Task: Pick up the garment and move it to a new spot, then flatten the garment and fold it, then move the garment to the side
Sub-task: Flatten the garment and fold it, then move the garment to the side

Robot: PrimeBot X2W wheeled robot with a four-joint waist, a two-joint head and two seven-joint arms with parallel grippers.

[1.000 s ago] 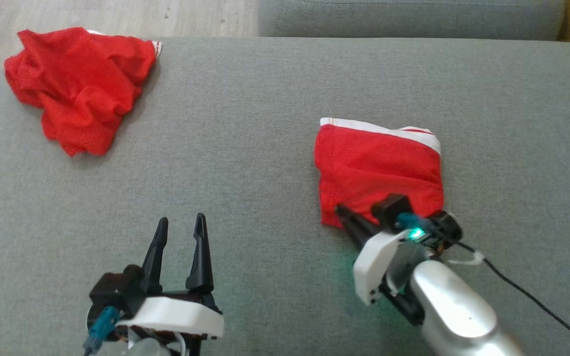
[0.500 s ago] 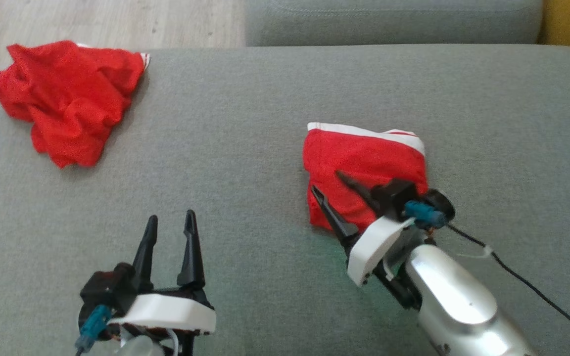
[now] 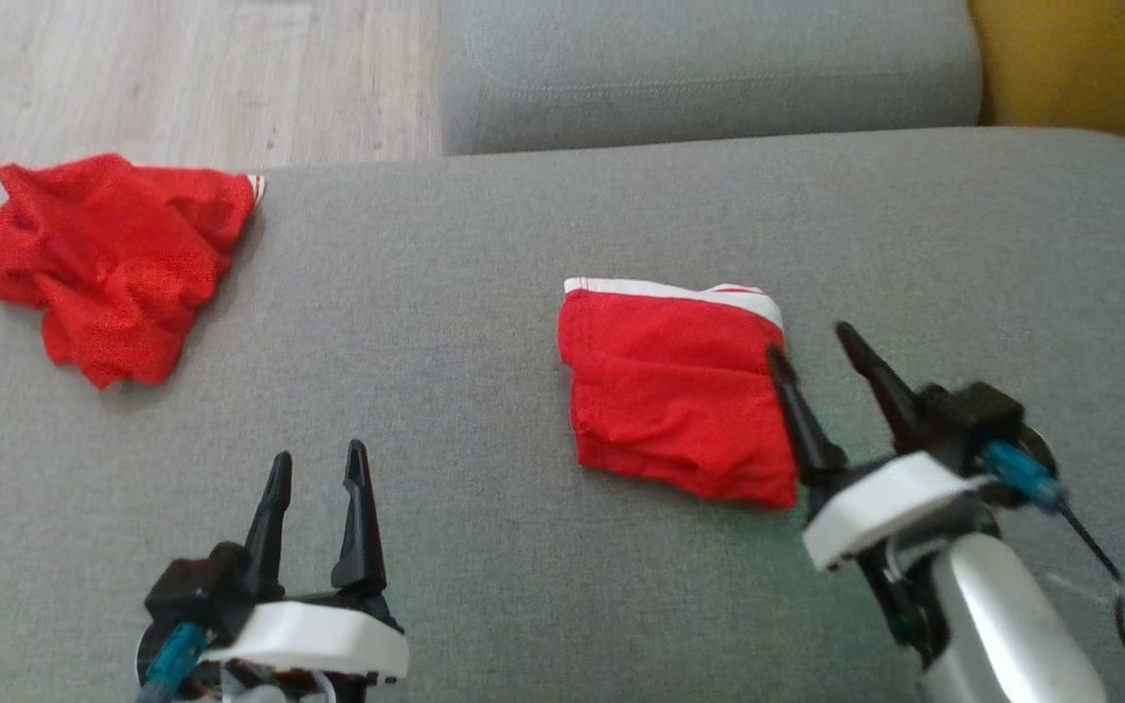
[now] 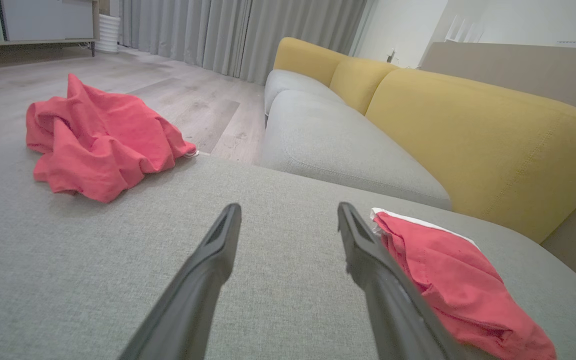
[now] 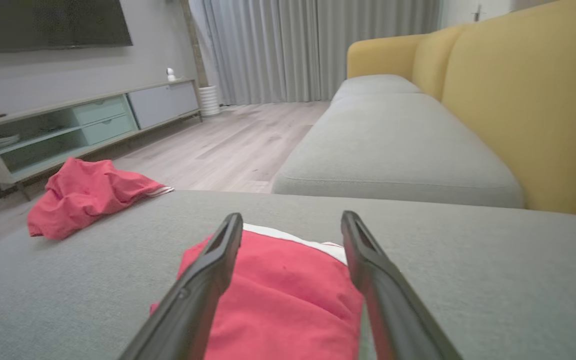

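Head view: a red folded garment (image 3: 675, 391) is lying flat on the grey cushion (image 3: 465, 293), right of centre, nearly square, with its white-banded edge pointing away from the robot toward the far seat (image 3: 709, 78). The right pincer (image 3: 810, 342) is standing wide and empty at the garment's right edge, one finger overlapping it. The left pincer (image 3: 318, 454) is resting wide open and empty, well apart. A crumpled garment (image 3: 108, 259) is sitting at the cushion's far left corner beside the wooden floor (image 3: 182, 78). Left wrist view: the left pincer (image 4: 288, 210) is gaping over bare cushion, the folded garment (image 4: 448, 280) lying just beside its right finger, below a yellow backrest (image 4: 468, 130). Right wrist view: the right pincer (image 5: 292, 217) is straddling the folded garment (image 5: 278, 300), nothing gripped; the crumpled garment (image 5: 88, 195) is lying far left, before a cabinet (image 5: 68, 125).
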